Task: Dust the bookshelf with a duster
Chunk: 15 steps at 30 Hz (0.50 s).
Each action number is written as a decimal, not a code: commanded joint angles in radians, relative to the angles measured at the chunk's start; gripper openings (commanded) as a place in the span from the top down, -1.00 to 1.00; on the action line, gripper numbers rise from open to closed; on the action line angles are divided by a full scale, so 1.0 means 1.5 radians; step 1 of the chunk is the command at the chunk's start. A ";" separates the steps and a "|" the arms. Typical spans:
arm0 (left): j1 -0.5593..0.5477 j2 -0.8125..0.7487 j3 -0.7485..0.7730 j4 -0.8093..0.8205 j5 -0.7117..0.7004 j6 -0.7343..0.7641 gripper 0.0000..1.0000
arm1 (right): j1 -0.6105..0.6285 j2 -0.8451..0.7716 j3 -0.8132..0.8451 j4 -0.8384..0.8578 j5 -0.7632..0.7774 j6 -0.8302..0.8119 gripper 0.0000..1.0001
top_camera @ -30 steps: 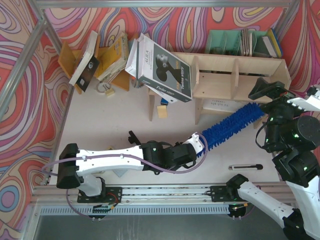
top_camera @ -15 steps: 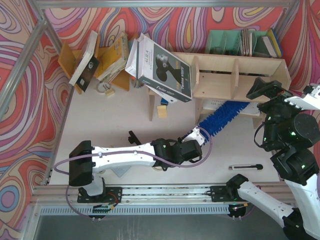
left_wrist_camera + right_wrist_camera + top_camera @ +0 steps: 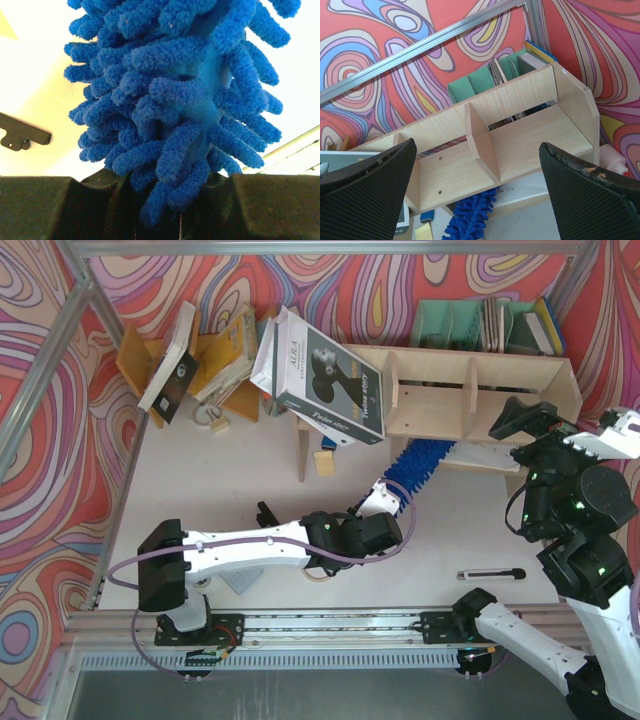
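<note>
The pale plywood bookshelf (image 3: 470,390) stands at the back right on legs, with upright dividers. My left gripper (image 3: 385,495) is shut on the near end of the fluffy blue duster (image 3: 415,462). Its head reaches under the top board onto the lower shelf. In the left wrist view the duster (image 3: 180,90) fills the frame above my left gripper (image 3: 175,200); its handle is hidden. My right gripper (image 3: 530,422) hovers open beside the shelf's right end, holding nothing. The right wrist view shows the bookshelf (image 3: 530,145) between the fingers of my right gripper (image 3: 477,170), with the duster (image 3: 470,220) poking out below.
A large boxed book (image 3: 325,380) leans on the bookshelf's left end. An orange-yellow rack (image 3: 215,360) with books stands at the back left. A teal file organiser (image 3: 480,325) is behind the shelf. A black pen (image 3: 490,574) and a yellow block (image 3: 323,462) lie on the table.
My left arm has swung the duster leftward and pushed it forward, so the head went from lying in front of the shelf's right end to under the top board. The right arm barely moved.
</note>
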 commanded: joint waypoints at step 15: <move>0.001 0.140 0.190 0.072 0.080 0.112 1.00 | 0.001 -0.006 -0.014 -0.002 0.001 0.026 -0.97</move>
